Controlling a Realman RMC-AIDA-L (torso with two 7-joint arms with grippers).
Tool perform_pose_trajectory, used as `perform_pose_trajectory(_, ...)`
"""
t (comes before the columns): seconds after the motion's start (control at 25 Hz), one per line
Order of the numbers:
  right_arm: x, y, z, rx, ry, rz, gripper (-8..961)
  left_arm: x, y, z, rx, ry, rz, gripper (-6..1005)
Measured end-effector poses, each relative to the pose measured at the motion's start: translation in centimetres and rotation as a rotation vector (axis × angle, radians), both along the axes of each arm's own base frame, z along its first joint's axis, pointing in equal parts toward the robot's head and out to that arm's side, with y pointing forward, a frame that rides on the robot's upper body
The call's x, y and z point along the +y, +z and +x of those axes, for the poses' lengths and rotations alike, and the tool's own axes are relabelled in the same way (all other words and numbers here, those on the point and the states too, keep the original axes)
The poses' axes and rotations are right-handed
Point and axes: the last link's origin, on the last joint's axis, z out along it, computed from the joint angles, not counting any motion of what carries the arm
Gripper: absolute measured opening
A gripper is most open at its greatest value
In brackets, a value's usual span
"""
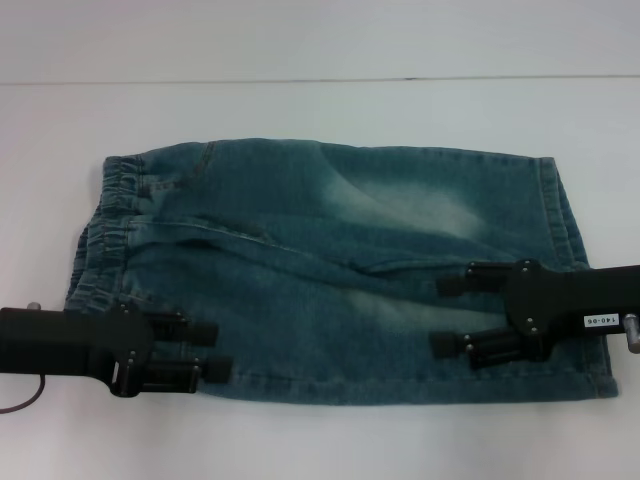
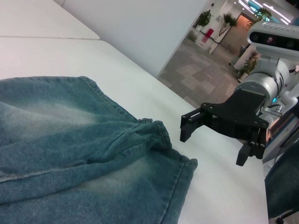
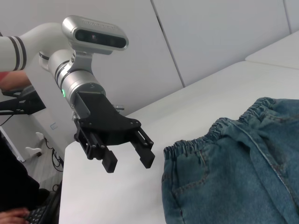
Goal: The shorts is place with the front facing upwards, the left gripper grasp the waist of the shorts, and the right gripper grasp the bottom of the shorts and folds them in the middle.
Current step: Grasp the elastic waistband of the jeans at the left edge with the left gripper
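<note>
1. The shorts (image 1: 330,270) lie flat on the white counter (image 1: 320,110), near its front edge. They still look unfolded: the two legs lie side by side.
2. The waist (image 1: 105,225) points toward the counter's left edge, the bottom (image 1: 570,215) toward its right edge. This puts each end on the side of the arm assigned to it.
3. The left gripper (image 1: 208,350) is at the front-left corner of the shorts, by the waist. Its jaws are spread and pinch no cloth.
4. The right gripper (image 1: 446,313) is over the front-right part of the shorts, near the bottom. Its jaws are spread wide and hold nothing.
5. Judgement: both grippers appear clear of the denim. Whether this is a release or an approach cannot be determined.
</note>
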Motion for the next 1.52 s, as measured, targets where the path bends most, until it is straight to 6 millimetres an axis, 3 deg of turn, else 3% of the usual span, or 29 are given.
perform_pose_trajectory(0.52,0.0,-0.2,0.0,-0.011,0.001,-0.001,941,0.1,0.6,-0.4,0.014,0.011,0.017,604)
perform_pose_trajectory(1.04,0.1,-0.4,0.0,-0.013,-0.001,0.003,941,1.4,5.7,-5.3,0.272,0.181,0.205,584)
perform_pose_trajectory(1.2,0.1,-0.5,-0.1,-0.011,-0.002,0.002,942,1.5,6.0,-6.6,0.354,0.225,0.223,578)
perform_pose_trajectory(1.52,0.0,-0.7,-0.1,-0.008,-0.004,-0.002,942,1.7,5.8,-7.3,0.411,0.255,0.224,566)
